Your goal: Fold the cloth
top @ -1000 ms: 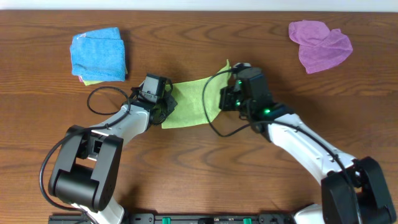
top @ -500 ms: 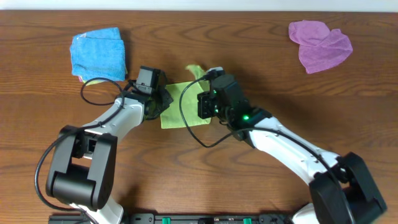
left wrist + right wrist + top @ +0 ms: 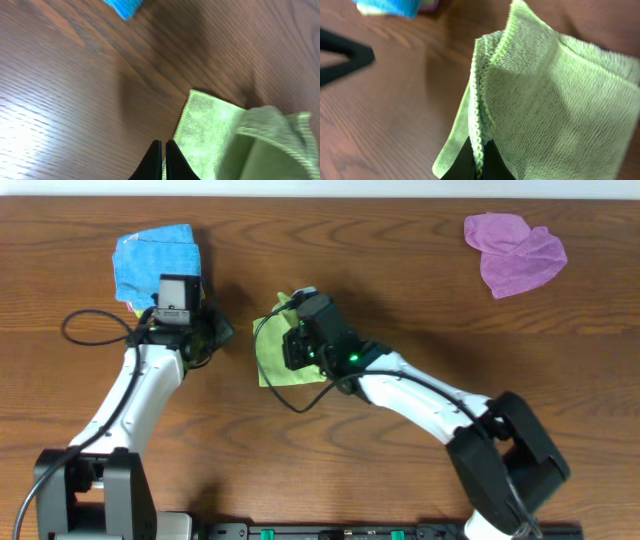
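Observation:
The lime-green cloth (image 3: 270, 358) lies mid-table, doubled over on itself. My right gripper (image 3: 292, 342) hovers over its left part, shut on a stitched edge of the cloth (image 3: 555, 100), which rises from between the black fingertips (image 3: 480, 162). My left gripper (image 3: 220, 330) stands to the left of the cloth, apart from it and close to the blue cloth. In the left wrist view its fingers (image 3: 163, 152) are pressed together with nothing between them, and the cloth's corner (image 3: 210, 130) lies just beyond them with a raised fold on the right.
A folded bright blue cloth (image 3: 155, 265) sits at the back left, right behind my left wrist. A crumpled purple cloth (image 3: 515, 250) lies at the back right. Black cables loop beside both arms on the wooden table (image 3: 400, 280).
My right gripper has carried the cloth's edge leftward across the cloth, doubling it over. My left gripper has pulled back to the left, off the cloth, toward the blue cloth.

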You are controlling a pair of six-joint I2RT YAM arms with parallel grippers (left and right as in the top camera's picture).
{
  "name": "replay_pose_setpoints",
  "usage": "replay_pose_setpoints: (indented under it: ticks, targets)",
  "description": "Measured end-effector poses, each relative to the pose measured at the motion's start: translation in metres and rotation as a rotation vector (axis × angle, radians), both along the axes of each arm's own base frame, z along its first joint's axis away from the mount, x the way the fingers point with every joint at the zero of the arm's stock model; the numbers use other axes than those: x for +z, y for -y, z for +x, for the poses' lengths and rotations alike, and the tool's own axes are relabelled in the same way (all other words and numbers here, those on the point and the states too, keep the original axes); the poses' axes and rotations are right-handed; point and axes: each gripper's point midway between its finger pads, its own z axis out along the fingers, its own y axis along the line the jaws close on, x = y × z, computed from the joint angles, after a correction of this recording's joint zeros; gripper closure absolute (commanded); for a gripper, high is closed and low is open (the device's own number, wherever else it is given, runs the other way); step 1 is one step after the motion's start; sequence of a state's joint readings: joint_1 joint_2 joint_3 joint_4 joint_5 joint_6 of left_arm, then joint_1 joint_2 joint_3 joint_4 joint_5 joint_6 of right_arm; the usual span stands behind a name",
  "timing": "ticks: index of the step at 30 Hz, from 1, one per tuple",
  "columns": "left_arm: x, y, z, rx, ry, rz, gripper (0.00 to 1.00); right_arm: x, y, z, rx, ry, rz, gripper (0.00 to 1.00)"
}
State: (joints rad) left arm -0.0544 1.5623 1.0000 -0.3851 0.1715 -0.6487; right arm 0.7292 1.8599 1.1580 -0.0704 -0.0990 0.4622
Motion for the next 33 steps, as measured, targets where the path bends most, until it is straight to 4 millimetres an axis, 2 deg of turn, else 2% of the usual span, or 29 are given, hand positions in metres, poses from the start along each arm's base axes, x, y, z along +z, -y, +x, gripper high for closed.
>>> replay_pose_setpoints:
  ticks: [8, 13, 15, 16, 18, 20, 26, 30, 31, 33]
  targets:
    - [0.012, -0.011, 0.0, 0.01, 0.032, 0.013, 0.94, -0.025, -0.023, -0.017, 0.059, -0.037, -0.028, 0.99]
    - [0.017, -0.011, 0.0, 0.006, 0.046, 0.016, 0.94, -0.03, -0.031, -0.017, 0.071, -0.043, -0.031, 0.98]
    - [0.017, -0.012, 0.0, 0.007, 0.046, 0.016, 0.94, -0.031, -0.033, -0.016, 0.071, -0.043, -0.029, 0.77]
    - [0.017, -0.012, 0.0, 0.007, 0.046, 0.016, 0.94, -0.032, -0.034, -0.017, 0.075, -0.043, -0.033, 0.72]
    - [0.017, -0.013, 0.0, 0.009, 0.046, 0.016, 0.94, -0.034, -0.035, -0.019, 0.081, -0.044, -0.036, 0.5]
    - [0.017, -0.013, 0.0, 0.01, 0.046, 0.016, 0.94, -0.035, -0.038, -0.021, 0.094, -0.045, -0.036, 0.41]
    - [0.017, -0.019, 0.001, 0.026, 0.046, 0.017, 0.94, -0.036, -0.042, -0.033, 0.147, -0.085, -0.04, 0.06]
    - [0.021, -0.023, 0.001, 0.035, 0.056, 0.017, 0.94, -0.039, -0.03, -0.041, 0.148, -0.122, -0.092, 0.02]
    - [0.022, -0.023, 0.001, 0.035, 0.06, 0.016, 0.94, -0.036, -0.026, -0.041, 0.14, -0.12, -0.102, 0.01]
    - [0.025, -0.022, 0.0, 0.034, 0.065, 0.014, 0.87, -0.024, -0.018, -0.039, 0.116, -0.106, -0.119, 0.01]
